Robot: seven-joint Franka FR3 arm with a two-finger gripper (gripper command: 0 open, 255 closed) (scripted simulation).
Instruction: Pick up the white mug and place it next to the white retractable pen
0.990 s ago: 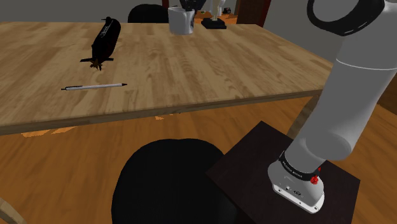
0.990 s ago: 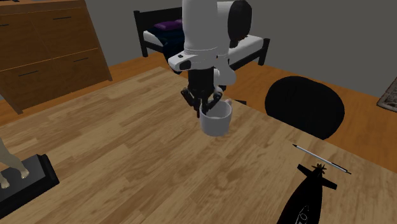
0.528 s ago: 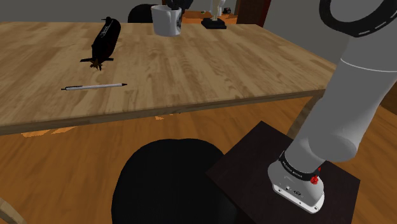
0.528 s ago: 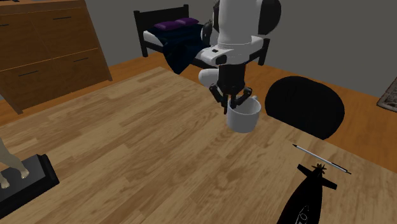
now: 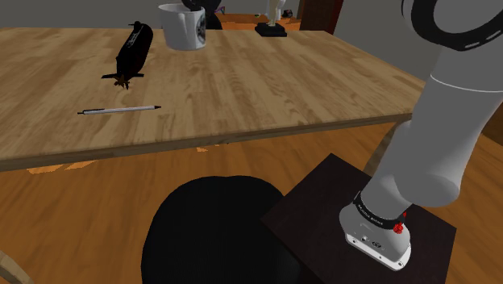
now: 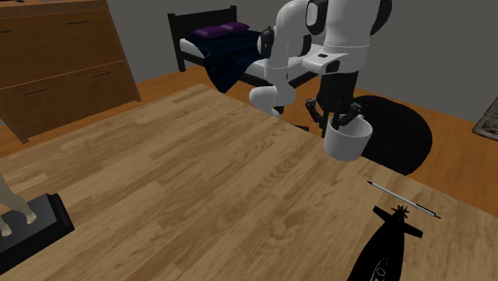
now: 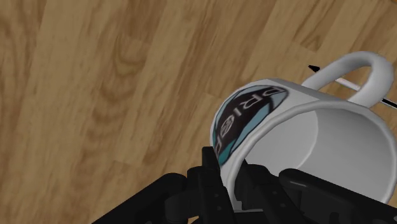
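The claw (image 6: 338, 120) pinches the white mug (image 6: 346, 141) by its rim, 1 finger inside, 1 outside, so it hangs mouth-up above the desk (image 6: 175, 191), clear for carrying. The white pen (image 6: 401, 198) lies apart, near the desk's edge.

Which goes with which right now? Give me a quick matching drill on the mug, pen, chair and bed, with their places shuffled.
1 mug
2 pen
3 chair
4 bed

A on the floor at the table's edge
B against the grey wall
C clasped in the hand
D lying flat on the table

Pairs: 1-C, 2-D, 3-A, 4-B
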